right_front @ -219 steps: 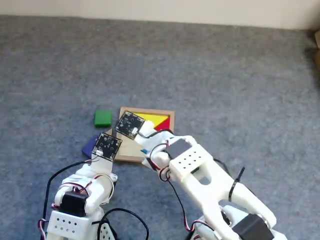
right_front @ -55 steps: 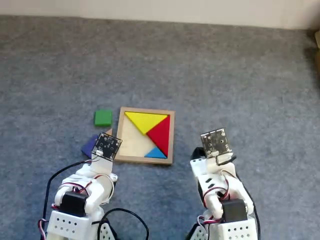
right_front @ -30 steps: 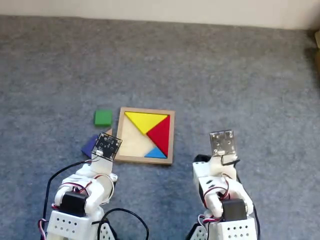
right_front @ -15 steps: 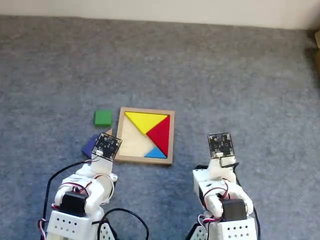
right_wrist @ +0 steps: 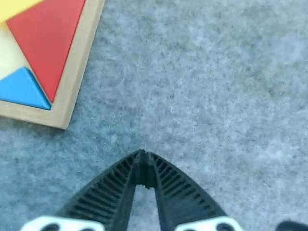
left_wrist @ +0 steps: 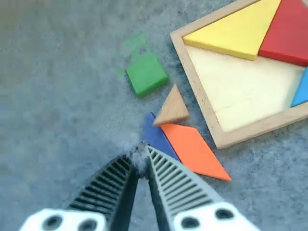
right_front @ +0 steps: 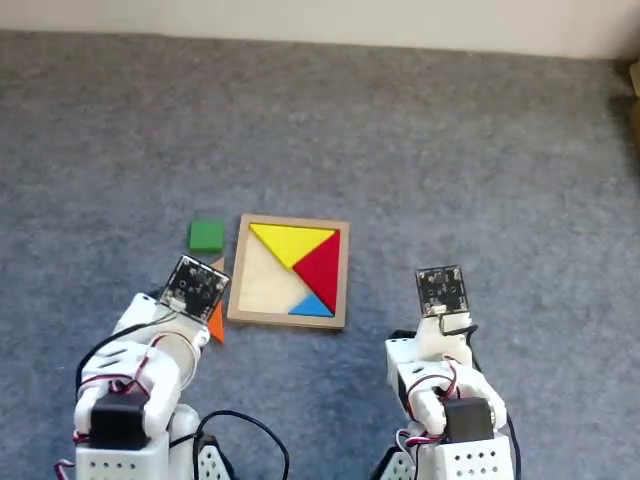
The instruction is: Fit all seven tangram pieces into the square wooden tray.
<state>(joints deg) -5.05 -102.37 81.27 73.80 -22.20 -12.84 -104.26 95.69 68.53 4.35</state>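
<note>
Left claw (left_wrist: 141, 153): tips pinched together, holding nothing. Just ahead of tips, blue piece (left_wrist: 155, 137); orange parallelogram (left_wrist: 192, 151) beside it. Farther ahead, tan triangle (left_wrist: 172, 108) and green square (left_wrist: 147, 73). Beyond them, tray (left_wrist: 196, 94) holds yellow triangle (left_wrist: 236, 33), red triangle (left_wrist: 288, 33), light-blue triangle (left_wrist: 302, 89). Right claw (right_wrist: 143, 159): closed, empty, tray corner ahead.

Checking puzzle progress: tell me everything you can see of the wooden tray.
The wooden tray is square, of pale wood, with a raised rim around a lighter floor. It lies flat on the grey carpet. Inside it, a large yellow triangle, a large red triangle and a small blue triangle sit edge to edge. The rest of its floor is bare.
</note>
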